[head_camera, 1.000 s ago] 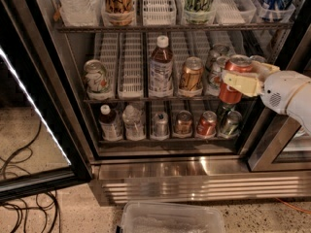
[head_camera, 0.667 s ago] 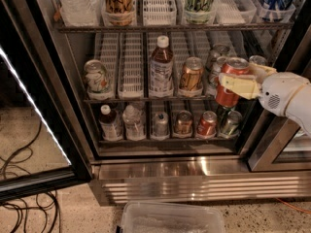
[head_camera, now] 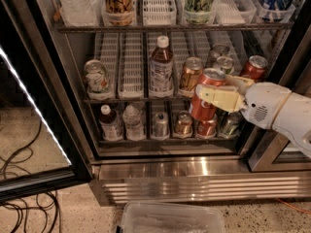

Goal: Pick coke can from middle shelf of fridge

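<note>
Coke can clamped in hand, before middle shelf.

One tool at the right, before the middle shelf, grips one coke can. That shelf carries one bottle and five more cans. The lowest shelf: two small bottles, four small cans. One fridge, three shelves showing.

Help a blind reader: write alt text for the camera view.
The gripper, coming from the right, has its jaws shut on a coke can in front of the middle shelf of the fridge, where other cans and a bottle stand.
</note>
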Robot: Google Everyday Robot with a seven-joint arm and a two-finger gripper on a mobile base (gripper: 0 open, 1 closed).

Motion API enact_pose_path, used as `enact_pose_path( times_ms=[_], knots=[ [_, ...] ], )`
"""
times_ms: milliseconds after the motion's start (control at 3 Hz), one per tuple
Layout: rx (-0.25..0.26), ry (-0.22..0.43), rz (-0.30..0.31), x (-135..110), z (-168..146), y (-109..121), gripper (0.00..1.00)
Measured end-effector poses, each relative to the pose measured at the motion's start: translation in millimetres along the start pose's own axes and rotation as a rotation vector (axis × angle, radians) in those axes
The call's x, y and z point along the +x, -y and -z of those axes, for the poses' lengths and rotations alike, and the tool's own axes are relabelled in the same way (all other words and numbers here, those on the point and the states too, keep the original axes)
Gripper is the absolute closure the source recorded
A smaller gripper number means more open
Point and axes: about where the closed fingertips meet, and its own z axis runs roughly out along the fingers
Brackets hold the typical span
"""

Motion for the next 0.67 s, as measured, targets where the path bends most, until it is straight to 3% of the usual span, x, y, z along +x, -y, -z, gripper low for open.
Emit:
enact_pose_path(
  times_ms=[333, 667],
  knots=[
    [-0.079, -0.011, -0.100, 3.0, -4.7, -29.1, 1.00],
    [-0.083, -0.012, -0.106, 2.9, -5.0, -30.3, 1.00]
  ],
)
